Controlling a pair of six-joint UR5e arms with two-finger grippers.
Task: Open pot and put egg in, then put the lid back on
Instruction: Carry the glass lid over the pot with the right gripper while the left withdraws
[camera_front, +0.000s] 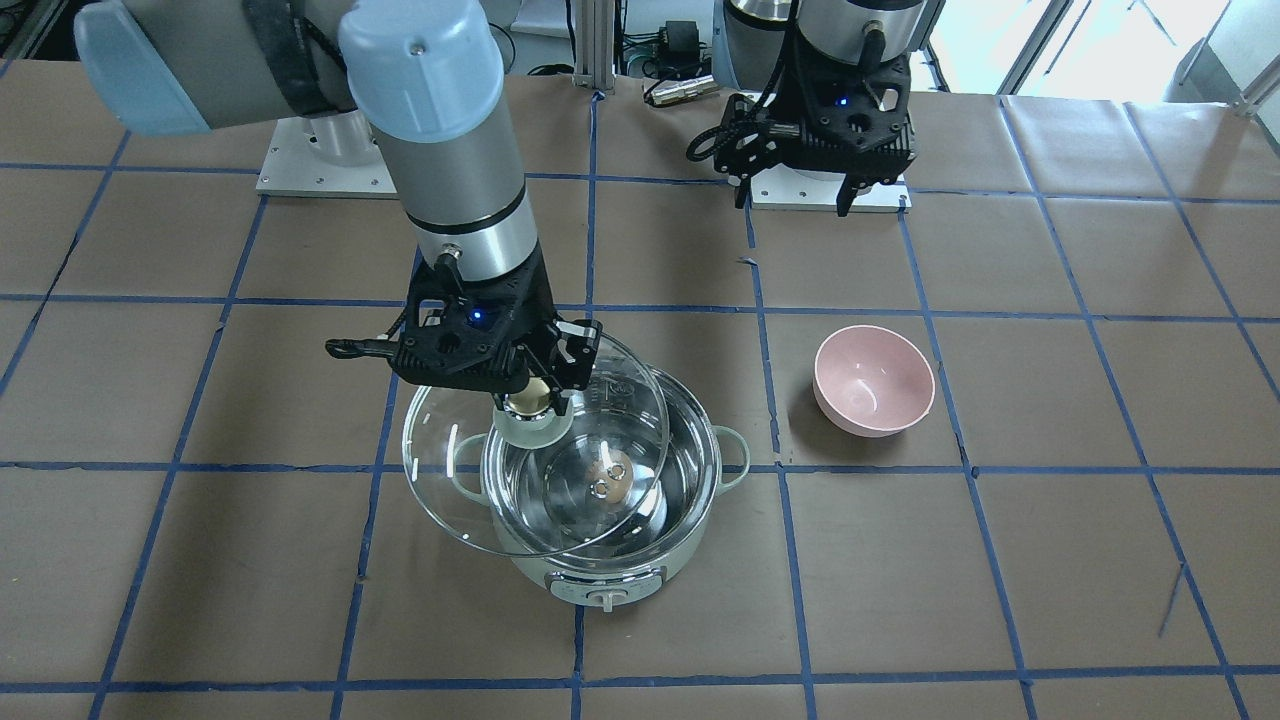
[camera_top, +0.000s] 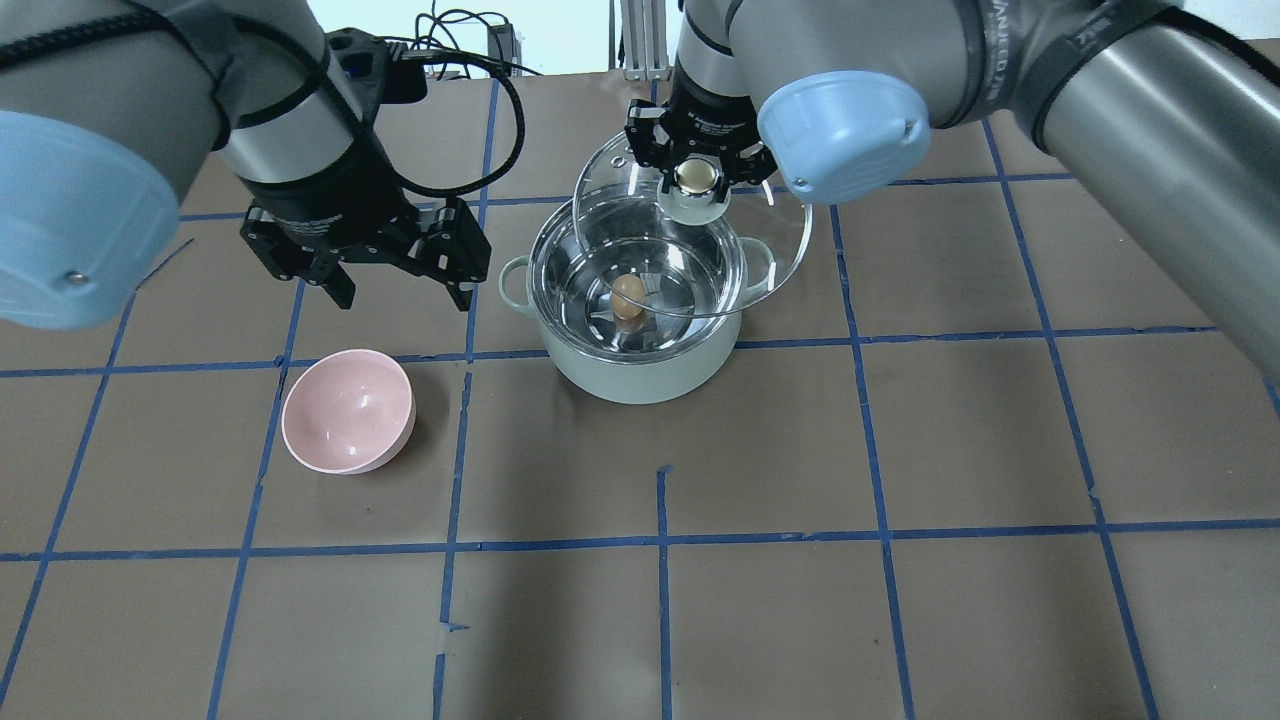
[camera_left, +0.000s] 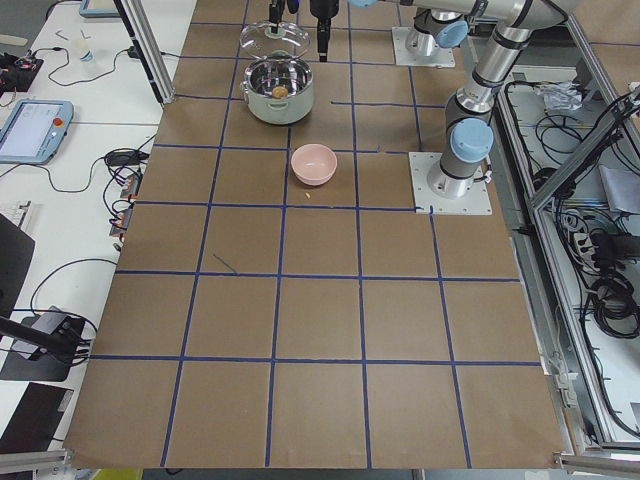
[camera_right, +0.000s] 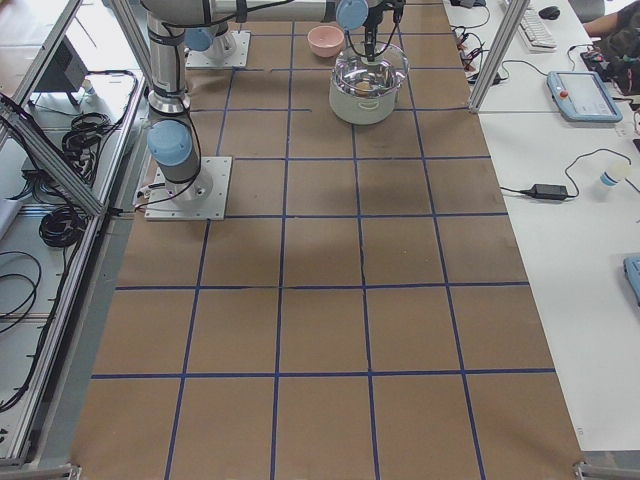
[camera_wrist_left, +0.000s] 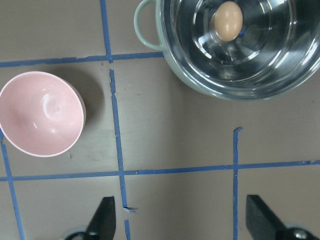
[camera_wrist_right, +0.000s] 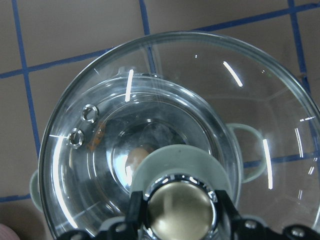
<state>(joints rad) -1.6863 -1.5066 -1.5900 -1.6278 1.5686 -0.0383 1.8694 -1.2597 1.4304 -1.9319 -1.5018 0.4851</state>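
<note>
Step in hand: we judge the egg part done and the lid's return the work left.
Egg: the egg (camera_top: 628, 297) lies on the steel floor of the pot (camera_top: 640, 375), near its middle.
Right end effector: the right end effector (camera_top: 698, 175) is closed on the knob (camera_wrist_right: 180, 207) of the lid (camera_front: 440, 480), fingers on either side of it.
Lid position: the glass hangs tilted and off-centre, partly over the pot's mouth and past the rim on the far side, toward the robot's right.
Left end effector: the left end effector (camera_top: 400, 295) is spread wide and empty, above the surface (camera_top: 900, 450) beside the pot's left handle.
Doing it well: we would level the lid first, bring the knob over the pot's centre, then lower straight until the rim seats all round before letting go. A tilted descent could catch one edge on the rim and nudge the pot.
Edges: the two loop handles stick out to the sides, and the lid should settle inside them.
Open room: the pink bowl (camera_top: 348, 410) sits well apart on the left. The right side offers bare surface for withdrawing.
</note>
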